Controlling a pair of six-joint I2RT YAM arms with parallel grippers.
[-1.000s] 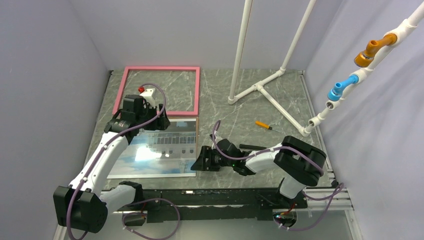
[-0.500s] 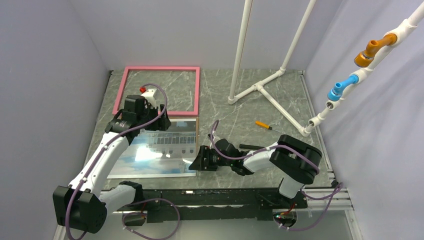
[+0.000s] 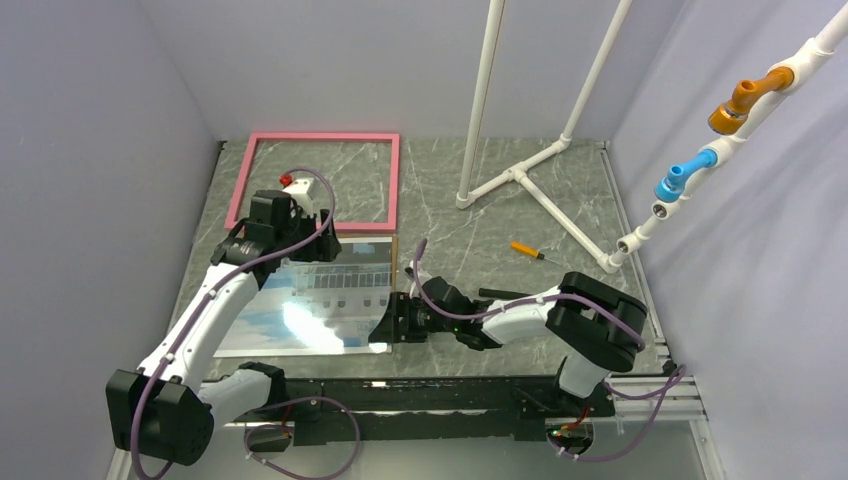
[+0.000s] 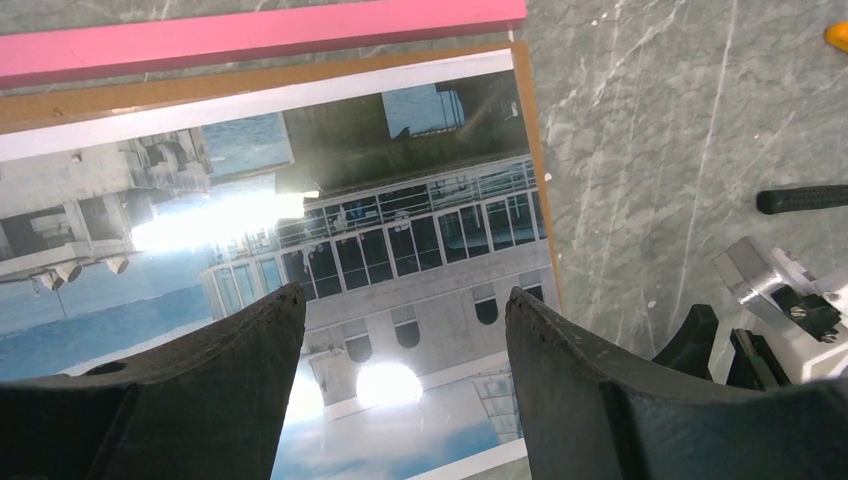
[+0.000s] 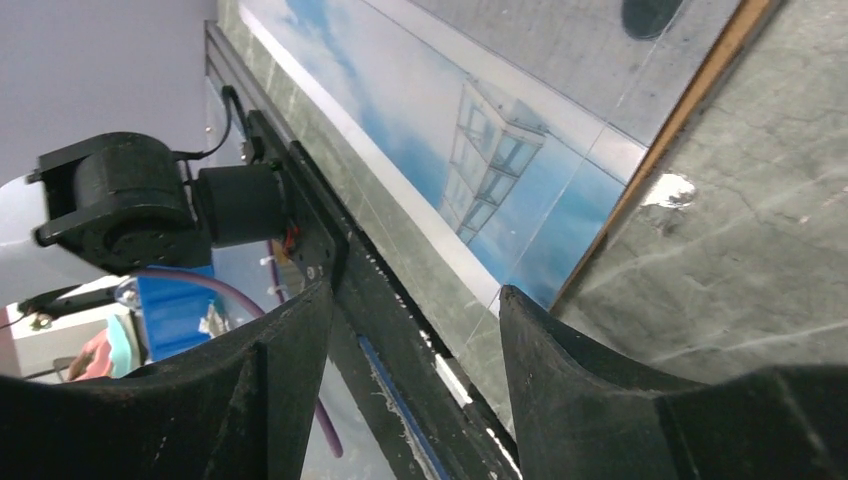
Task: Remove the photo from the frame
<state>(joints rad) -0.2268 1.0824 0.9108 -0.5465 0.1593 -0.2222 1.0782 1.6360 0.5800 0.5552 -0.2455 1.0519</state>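
The pink frame [image 3: 393, 185] lies flat at the back left, with bare table inside it. Just in front of it the photo [image 3: 310, 310], a white building under blue sky, rests on a brown backing board [image 3: 394, 262]. My left gripper [image 3: 322, 240] hovers open over the photo's far edge. In the left wrist view the photo [image 4: 300, 230] fills the gap between its jaws [image 4: 405, 300], and the frame [image 4: 250, 35] runs along the top. My right gripper [image 3: 386, 327] stands open at the photo's near right corner. Its wrist view shows the photo [image 5: 500, 130] and the board's edge [image 5: 690, 110].
A white pipe stand [image 3: 520, 175] rises at the back centre. An orange-handled screwdriver [image 3: 525, 249] and a black handle [image 3: 505, 294] lie right of the photo. A pipe with orange and blue fittings [image 3: 700, 160] crosses the right side. The black rail [image 3: 450, 385] marks the table's near edge.
My right gripper has slid left to the photo's right edge, and its jaws narrowed slightly. The left arm barely moved.
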